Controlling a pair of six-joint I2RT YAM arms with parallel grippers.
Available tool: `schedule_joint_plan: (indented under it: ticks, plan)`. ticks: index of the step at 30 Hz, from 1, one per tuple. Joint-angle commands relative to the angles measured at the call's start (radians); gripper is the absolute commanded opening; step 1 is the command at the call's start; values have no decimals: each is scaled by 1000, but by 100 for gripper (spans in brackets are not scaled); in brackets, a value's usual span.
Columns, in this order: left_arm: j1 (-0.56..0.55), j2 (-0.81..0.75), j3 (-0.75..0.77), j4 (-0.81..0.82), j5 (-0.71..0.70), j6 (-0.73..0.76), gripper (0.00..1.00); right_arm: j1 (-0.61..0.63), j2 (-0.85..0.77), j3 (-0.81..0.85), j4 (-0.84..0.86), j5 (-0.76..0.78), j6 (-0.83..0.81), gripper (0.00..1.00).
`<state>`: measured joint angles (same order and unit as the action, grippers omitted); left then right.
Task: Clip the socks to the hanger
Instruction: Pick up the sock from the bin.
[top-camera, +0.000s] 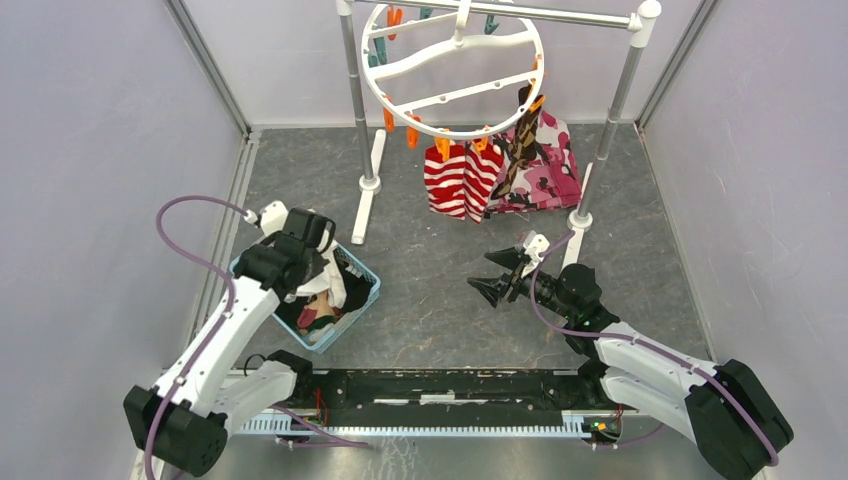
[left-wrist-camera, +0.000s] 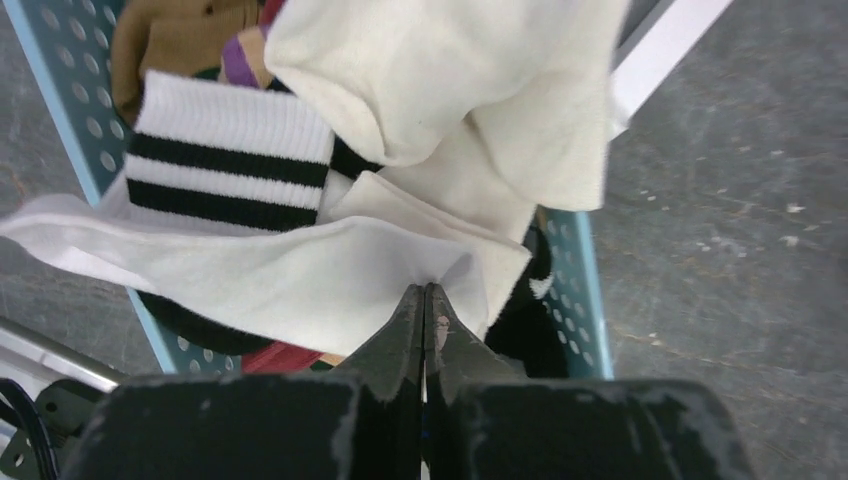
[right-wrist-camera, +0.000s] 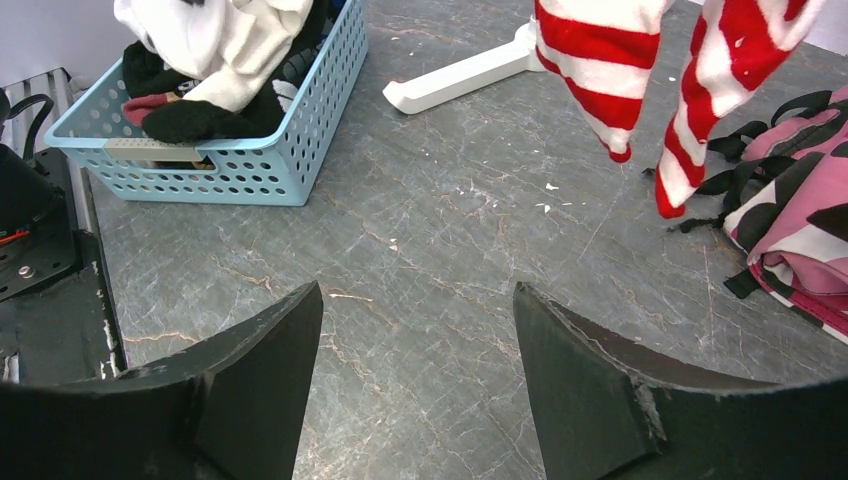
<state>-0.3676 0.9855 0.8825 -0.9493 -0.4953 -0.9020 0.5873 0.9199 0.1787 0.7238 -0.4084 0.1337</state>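
Grey marbled tabletop (top-camera: 440, 300) with pale walls on three sides is what I have on the overhead. At the back hangs the hanger (top-camera: 455, 94) from a silver rail (top-camera: 560, 15). Two red-and-white striped socks (top-camera: 460, 180) and one brown camouflage sock (top-camera: 520, 150) are clipped along its near rim. Behind them on the table lies a pink camouflage cloth (top-camera: 555, 175).

My left gripper (left-wrist-camera: 425, 300) is down in the blue basket (top-camera: 352, 318) at the left. Its fingers are clenched tight on a fold of white fabric (left-wrist-camera: 300, 280) (whether that is a sock or plain cloth I cannot tell). Just above the fold lies a white sock with black cuff stripes (left-wrist-camera: 230, 150), and more white cloth is bunched over it.

My right gripper (top-camera: 495, 275) hangs over bare table in front of the clipped socks, jaws spread wide and holding nothing.

One rail pole (top-camera: 355, 100) and its white foot (top-camera: 366, 205) stand between the basket and the hanger.

Only the left wrist view shows the pinch, because on the overhead the arm covers it. The right wrist view shows the basket's perforated side and the striped sock toes hanging just clear of the table. The hanger itself appears only on the overhead.
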Motion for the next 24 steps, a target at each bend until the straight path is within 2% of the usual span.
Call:
schedule_joint_plan:
  ticks: [1, 5, 7, 11, 15, 20, 24]
  plan:
    - [4, -127, 93, -9, -84, 103, 2, 3, 0, -4, 32, 1, -5, 76]
    - [4, -180, 128, -4, -116, 149, 2, 3, 9, -5, 44, -7, 3, 76]
    - [4, -181, 141, 17, -87, 172, 2, 3, 13, -5, 45, -10, 4, 76]
    - [4, -193, 193, 103, 19, 306, 2, 3, 3, -8, 51, -23, 3, 76]
    - [3, -219, 298, 154, 21, 438, 2, 3, -3, -17, 94, -84, 3, 76]
    - [3, -334, 326, 366, 32, 583, 2, 6, 4, -21, 124, -124, 9, 76]
    - [4, -378, 337, 494, 53, 641, 2, 17, 10, -15, 129, -140, 3, 76]
